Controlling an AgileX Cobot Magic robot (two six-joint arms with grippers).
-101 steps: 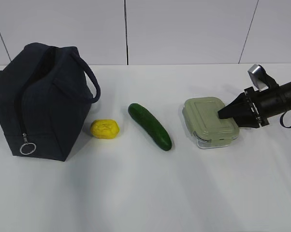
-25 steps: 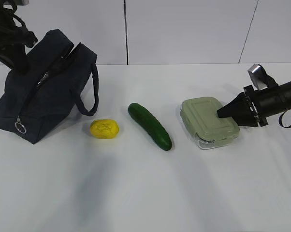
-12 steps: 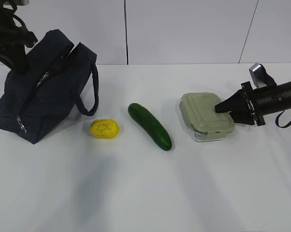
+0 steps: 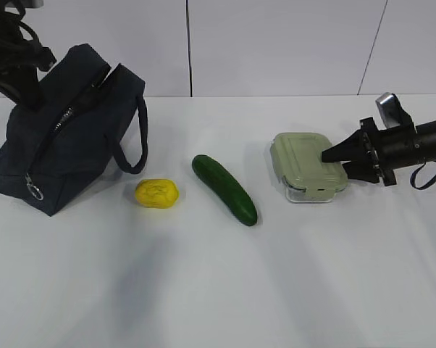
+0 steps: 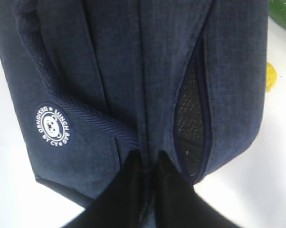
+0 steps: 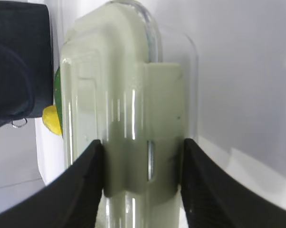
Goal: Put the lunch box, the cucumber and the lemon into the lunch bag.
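Lunch box at table right, clamped across its lid end by right gripper, seemingly just clear of the table. Lunch bag tilted, mouth gaping for loading, fabric pinched in left gripper.

Bright, even overhead light; soft faint shadows under cucumber. Lunch box lid throws vertical glare streaks in right wrist view. Both wrist views slightly soft, fingers blurred at bottom edge.
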